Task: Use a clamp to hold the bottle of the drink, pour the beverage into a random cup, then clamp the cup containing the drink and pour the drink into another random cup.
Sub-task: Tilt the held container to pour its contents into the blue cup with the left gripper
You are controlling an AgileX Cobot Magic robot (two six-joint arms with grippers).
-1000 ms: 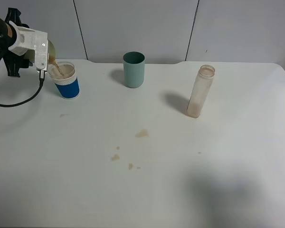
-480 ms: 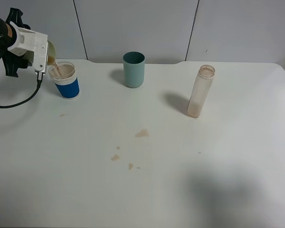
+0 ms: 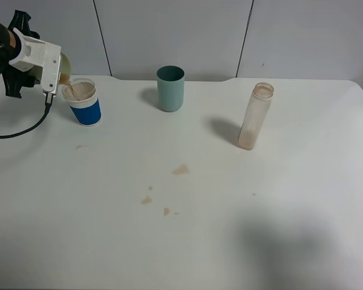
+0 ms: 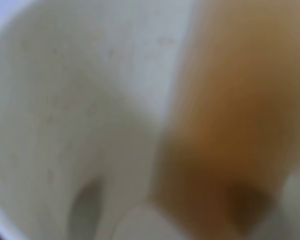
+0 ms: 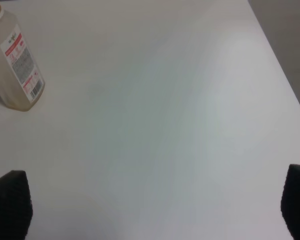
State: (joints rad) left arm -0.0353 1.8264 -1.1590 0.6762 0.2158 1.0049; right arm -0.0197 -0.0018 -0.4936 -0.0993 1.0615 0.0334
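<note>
My left gripper (image 3: 53,71) is shut on the pale yellow-green cup (image 3: 65,62), held tipped over the blue-sleeved white cup (image 3: 85,106) at the far left of the table. Brown beverage (image 3: 69,87) runs from the tipped rim into it. The left wrist view looks straight into the yellow-green cup (image 4: 65,100), with the beverage (image 4: 230,125) pooled along one side. The bottle (image 3: 255,116) stands upright at the right, almost empty. In the right wrist view my right gripper (image 5: 152,210) is open over bare table, well apart from the bottle (image 5: 17,65).
A darker teal cup (image 3: 170,88) stands at the back middle. Small brown spills (image 3: 181,170) dot the white table (image 3: 302,199) near its centre. A black cable (image 3: 24,130) hangs in the air from the left gripper.
The left gripper has tipped the yellow-green cup slightly further; the beverage keeps running into the blue-sleeved cup. The bottle and teal cup have not moved.
</note>
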